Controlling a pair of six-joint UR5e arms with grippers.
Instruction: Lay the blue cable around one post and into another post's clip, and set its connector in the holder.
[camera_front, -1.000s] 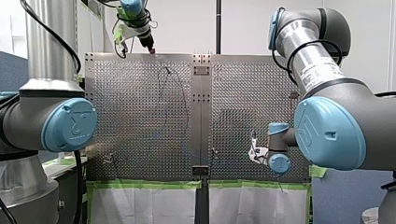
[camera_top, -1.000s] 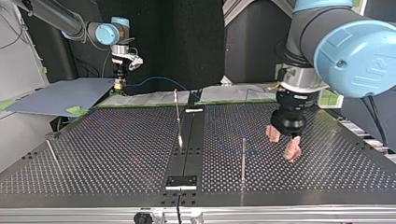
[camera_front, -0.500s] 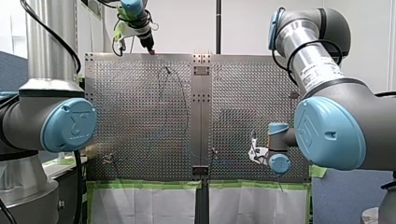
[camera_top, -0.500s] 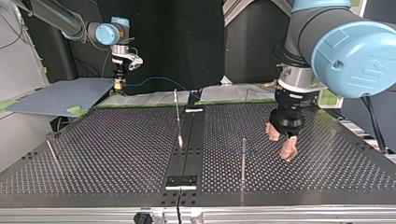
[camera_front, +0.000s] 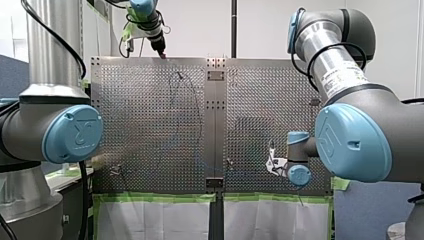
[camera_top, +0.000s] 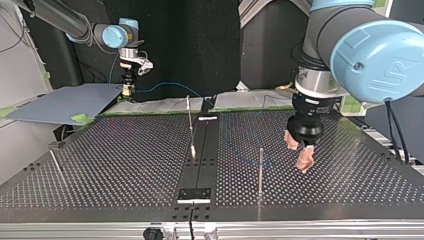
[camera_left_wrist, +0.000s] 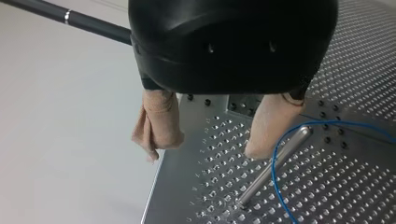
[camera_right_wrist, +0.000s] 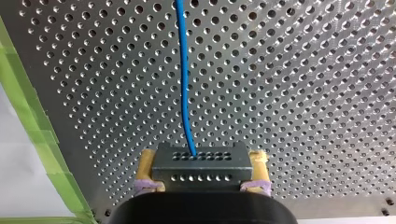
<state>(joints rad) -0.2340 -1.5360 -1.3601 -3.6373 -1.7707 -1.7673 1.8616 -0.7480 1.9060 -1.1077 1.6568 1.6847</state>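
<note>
While my right end effector (camera_right_wrist: 201, 171) clamps the dark connector (camera_right_wrist: 201, 161) — the blue cable (camera_right_wrist: 183, 70) running from it over the worktop (camera_right_wrist: 303, 93) — my left end effector (camera_top: 297, 154) hangs with fingers spread, holding nothing, at two o'clock of a post (camera_top: 260, 170) in the top view; the cable bends beside that post.

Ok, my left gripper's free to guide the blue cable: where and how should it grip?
Probably the stretch of blue cable just past the post, my left gripper coming down from above, straddling it: there it runs nearly straight, clear of the post.
</note>
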